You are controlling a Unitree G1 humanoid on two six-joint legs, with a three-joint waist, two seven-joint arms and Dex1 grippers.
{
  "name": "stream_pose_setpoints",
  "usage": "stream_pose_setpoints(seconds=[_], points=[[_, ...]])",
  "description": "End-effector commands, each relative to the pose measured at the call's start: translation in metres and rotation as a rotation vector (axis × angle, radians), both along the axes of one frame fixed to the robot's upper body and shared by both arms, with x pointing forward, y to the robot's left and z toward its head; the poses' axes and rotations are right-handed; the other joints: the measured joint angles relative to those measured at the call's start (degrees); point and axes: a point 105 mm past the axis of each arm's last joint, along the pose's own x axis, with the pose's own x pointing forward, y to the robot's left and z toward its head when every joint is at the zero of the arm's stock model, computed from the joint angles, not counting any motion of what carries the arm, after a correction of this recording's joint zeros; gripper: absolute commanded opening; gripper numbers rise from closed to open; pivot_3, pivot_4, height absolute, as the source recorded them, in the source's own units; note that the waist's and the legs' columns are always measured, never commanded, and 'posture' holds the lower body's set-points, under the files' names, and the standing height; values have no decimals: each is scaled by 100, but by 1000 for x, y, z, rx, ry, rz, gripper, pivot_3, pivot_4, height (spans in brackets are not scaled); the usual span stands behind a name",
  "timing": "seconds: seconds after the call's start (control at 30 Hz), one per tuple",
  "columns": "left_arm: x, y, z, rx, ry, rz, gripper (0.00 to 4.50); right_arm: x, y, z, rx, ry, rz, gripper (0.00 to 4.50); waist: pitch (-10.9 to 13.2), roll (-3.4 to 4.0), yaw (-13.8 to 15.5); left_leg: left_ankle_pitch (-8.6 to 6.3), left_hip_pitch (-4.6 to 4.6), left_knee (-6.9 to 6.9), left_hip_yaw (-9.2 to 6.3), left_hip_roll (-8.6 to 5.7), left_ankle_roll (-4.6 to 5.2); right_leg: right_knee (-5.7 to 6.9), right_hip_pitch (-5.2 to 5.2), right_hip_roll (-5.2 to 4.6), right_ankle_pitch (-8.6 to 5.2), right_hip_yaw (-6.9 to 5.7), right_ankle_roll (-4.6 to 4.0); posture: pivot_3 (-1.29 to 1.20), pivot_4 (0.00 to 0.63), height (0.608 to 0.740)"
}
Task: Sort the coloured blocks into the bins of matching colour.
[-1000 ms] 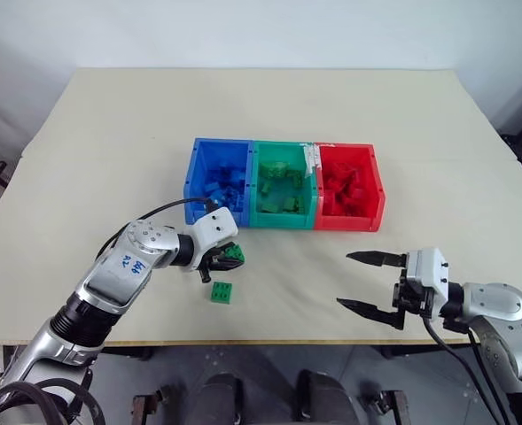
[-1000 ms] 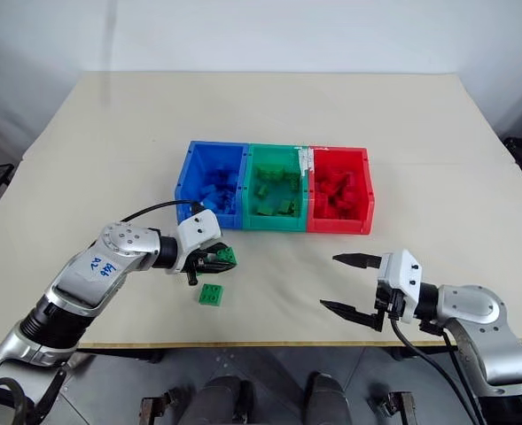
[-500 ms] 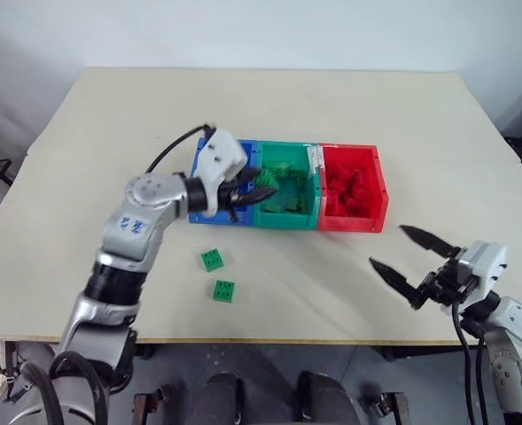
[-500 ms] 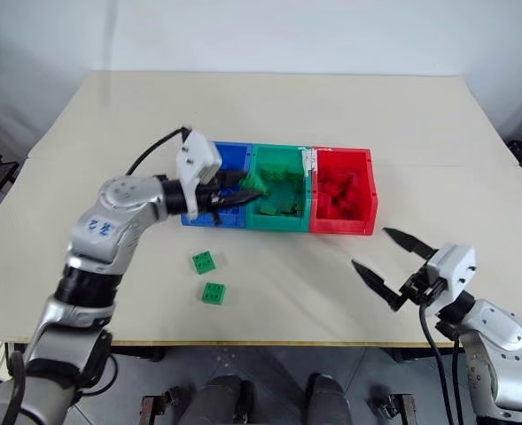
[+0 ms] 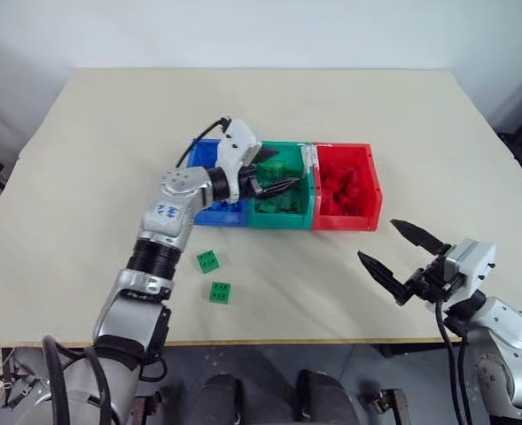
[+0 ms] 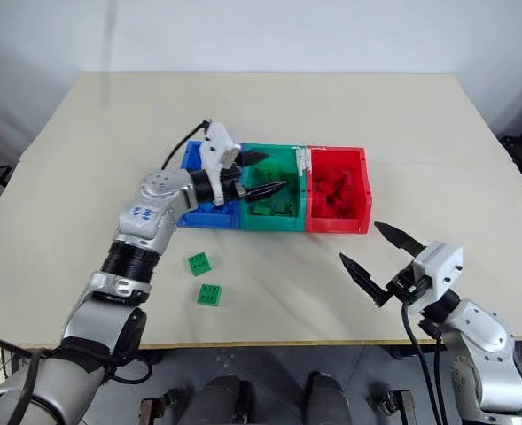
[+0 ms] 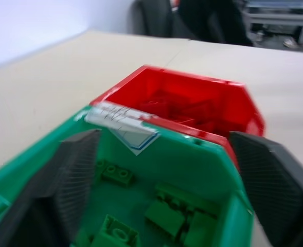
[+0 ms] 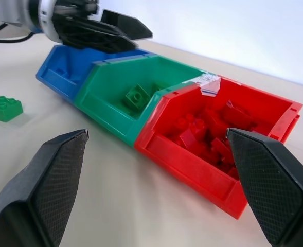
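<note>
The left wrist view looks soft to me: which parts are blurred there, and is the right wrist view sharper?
Left wrist view: the green bin, the red bin and the dark chairs behind the table are all slightly blurred. Right wrist view: sharper; studs show on the loose green block, and the red bin's rim has a crisp edge.

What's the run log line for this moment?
left gripper: open over green bin | right gripper: open, above table | two green blocks: loose on table
</note>
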Motion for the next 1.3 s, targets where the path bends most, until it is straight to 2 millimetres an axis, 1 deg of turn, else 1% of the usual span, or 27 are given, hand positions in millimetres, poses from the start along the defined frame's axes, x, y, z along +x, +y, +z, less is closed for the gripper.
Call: stream_pose_setpoints(seconds=[0.03, 0.07, 0.13, 0.17, 0.23, 0.3, 0.33, 0.47, 0.5, 0.57, 0.63, 0.7, 0.8, 0.9, 1.0, 1.03, 1.1, 1.23, 1.3], points=[[-16, 30, 12, -4, -95, 0, 4473, 4, 8, 8, -28, -22, 69, 4500, 0, 1, -40, 0, 1, -1, -5, 1, 0, 0, -1, 0, 0, 1, 0, 0, 150, 740], [-30, 55, 7, -38, -35, -17, 4473, 6, 15, 9, -52, -15, 130, 4500, 0, 1, -73, 0, 2, -3, -8, 2, 0, 2, -3, 0, 0, 1, 0, 0, 150, 740], [-58, 81, 2, -66, 27, -78, 4473, 6, 23, 8, -89, -7, 216, 4500, 0, 2, -132, 0, 3, -6, -12, 21, -1, 5, -6, 1, -1, 5, -2, 0, 150, 740], [-68, 93, 0, -28, -21, -74, 4473, 6, 26, 7, -110, -7, 257, 4500, 0, 2, -153, 0, 3, -8, -12, 29, -1, 4, -7, 1, -2, 6, -3, 0, 150, 740], [-81, 126, -17, 71, -58, 9, 4473, 5, 33, 1, -180, 14, 349, 4500, 2, 1, -113, 0, 2, -12, -15, 30, -1, 5, -10, -1, -3, 4, -6, 0, 150, 740], [-90, 148, -28, 126, -48, 76, 4473, 5, 37, -2, -218, 35, 406, 4500, 2, 3, -62, -2, 0, -8, -22, 19, 2, 2, -4, -13, -3, 1, -6, 0, 150, 740], [-97, 164, -35, 148, -34, 119, 4473, 5, 41, -3, -232, 51, 450, 4500, 2, 3, -43, -3, 0, -6, -28, 14, 5, 2, -2, -17, -3, -1, -6, 0, 150, 740], [-123, 207, -55, 208, 43, 226, 4473, -2, 52, -8, -299, 99, 605, 4500, 2, 3, 11, -15, -2, 5, -32, 14, 15, -2, 3, -22, -2, 0, -3, 0, 150, 740], [-128, 212, -59, 216, 68, 232, 4473, -4, 53, -10, -315, 105, 632, 4500, 2, 3, 5, -17, -2, 5, -32, 15, 13, -3, 3, -21, -2, -1, -3, 0, 150, 740], [-131, 217, -62, 191, 102, 251, 4473, -6, 54, -14, -370, 100, 673, 4500, 3, 3, 31, -20, -2, 1, -33, 17, 11, -3, 1, -20, -2, -5, -4, 0, 150, 740], [-131, 215, -65, 212, 104, 245, 4473, -4, 54, -12, -355, 99, 670, 4500, 3, 3, 45, -20, -4, 2, -37, 15, 11, -3, 2, -21, -2, -9, -4, 0, 150, 740], [-133, 203, -68, 253, 90, 191, 4473, 0, 51, -7, -325, 97, 643, 4500, 3, 3, 30, -21, -5, 3, -37, 13, 12, -3, 2, -24, -2, -8, -4, 0, 150, 740], [-139, 177, -74, 350, 88, 53, 4473, 2, 39, -5, -322, 100, 586, 4500, 3, 4, 21, -23, -4, 0, -35, 15, 10, -3, 1, -22, -2, -9, -4, 0, 150, 740], [-139, 152, -81, 445, 91, -60, 4473, -1, 24, -10, -360, 116, 526, 4500, 3, 4, 48, -23, -4, -8, -35, 13, 10, -3, -1, -22, -2, -11, -4, 0, 150, 740], [-134, 117, -76, 433, 87, -178, 4473, -5, 4, -14, -390, 142, 451, 4500, 3, 4, 50, -25, -5, -9, -31, 8, 13, -5, 0, -22, -2, -11, -4, 0, 150, 740], [-131, 108, -76, 437, 96, -202, 4473, -8, 0, -15, -391, 154, 434, 4500, 3, 4, 50, -25, -8, -8, -31, 8, 14, -5, 0, -22, -2, -12, -4, 0, 150, 740], [-133, 90, -81, 489, 95, -303, 4473, -13, -5, -16, -385, 175, 413, 4500, 2, 4, 45, -24, -7, -7, -27, 7, 15, -5, 1, -21, -2, -11, -3, 0, 150, 740], [-124, 71, -91, 599, 133, -356, 4473, -18, -7, -19, -374, 202, 379, 4500, 2, 6, 5, -24, 2, -10, -2, 0, 12, -8, -1, -7, -2, -10, -3, 0, 150, 740], [-127, 66, -95, 647, 172, -396, 4473, -20, -9, -20, -370, 210, 348, 4500, 2, 6, 9, -23, 1, -9, 2, 2, 10, -8, -3, -4, -2, -9, -3, 0, 150, 740]])
